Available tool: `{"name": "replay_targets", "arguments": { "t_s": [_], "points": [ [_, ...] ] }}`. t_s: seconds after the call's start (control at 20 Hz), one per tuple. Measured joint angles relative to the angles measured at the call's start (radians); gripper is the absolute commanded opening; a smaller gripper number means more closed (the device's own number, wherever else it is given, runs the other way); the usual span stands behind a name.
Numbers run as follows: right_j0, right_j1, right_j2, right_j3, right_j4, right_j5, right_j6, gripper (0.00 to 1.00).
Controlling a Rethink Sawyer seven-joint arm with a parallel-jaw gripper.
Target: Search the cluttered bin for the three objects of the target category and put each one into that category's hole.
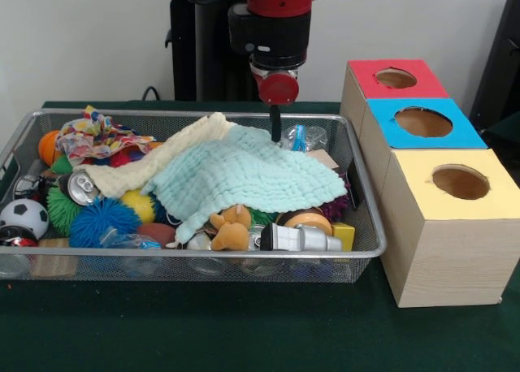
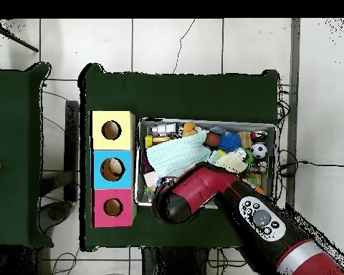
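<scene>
Wire-mesh bin (image 1: 367, 226) heaped with clutter beneath a mint-green cloth (image 1: 244, 173) and a cream cloth (image 1: 166, 157), beside three wooden boxes, each with a round hole on top: red box (image 1: 394, 78), blue box (image 1: 422, 122), yellow box (image 1: 459, 181).

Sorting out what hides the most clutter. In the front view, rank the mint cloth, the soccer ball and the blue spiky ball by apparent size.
1. mint cloth, by far the largest.
2. blue spiky ball.
3. soccer ball.
</scene>
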Motion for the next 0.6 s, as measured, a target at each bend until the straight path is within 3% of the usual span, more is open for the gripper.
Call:
{"name": "replay_targets", "arguments": {
  "t_s": [0.6],
  "points": [
    [0.001,-0.024,0.025,0.059,0.014,-0.034,0.000,1.00]
  ]
}}
